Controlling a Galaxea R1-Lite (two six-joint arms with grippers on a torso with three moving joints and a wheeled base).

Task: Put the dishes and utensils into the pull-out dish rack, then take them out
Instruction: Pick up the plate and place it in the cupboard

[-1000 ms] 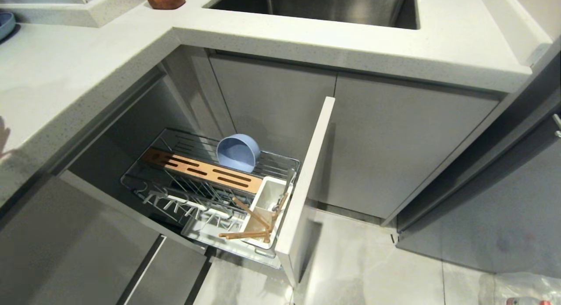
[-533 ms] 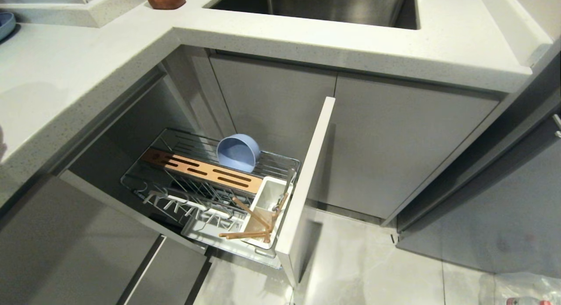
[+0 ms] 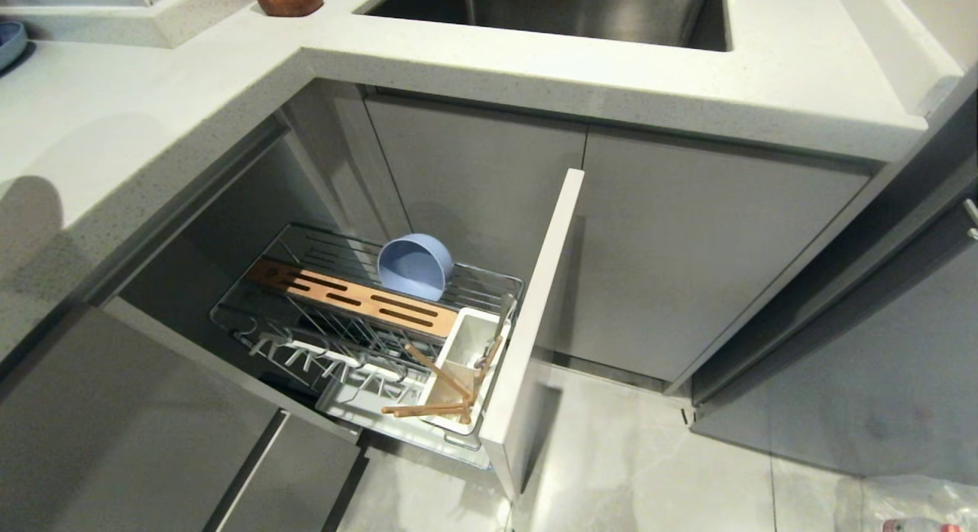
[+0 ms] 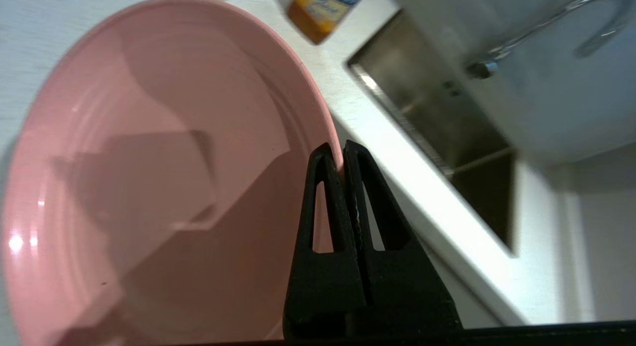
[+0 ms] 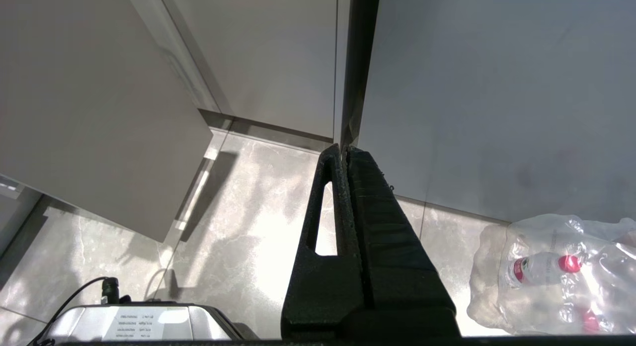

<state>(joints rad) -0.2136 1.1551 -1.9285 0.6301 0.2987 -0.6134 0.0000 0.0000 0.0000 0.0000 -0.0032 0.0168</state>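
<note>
The left hand (image 4: 343,159) pinches the plate (image 4: 149,162) by its rim above the counter (image 4: 397,152), probably loading. Next: carry it down to the rack (image 3: 367,318), beside the bowl (image 3: 415,266).

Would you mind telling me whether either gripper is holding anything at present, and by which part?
The left gripper pinches the pink plate by its rim. The right gripper is shut and holds nothing.

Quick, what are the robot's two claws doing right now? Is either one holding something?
Left gripper: closed on the rim of the pink plate, above the counter.
Right gripper: closed, holding nothing, parked low over the floor.
</note>
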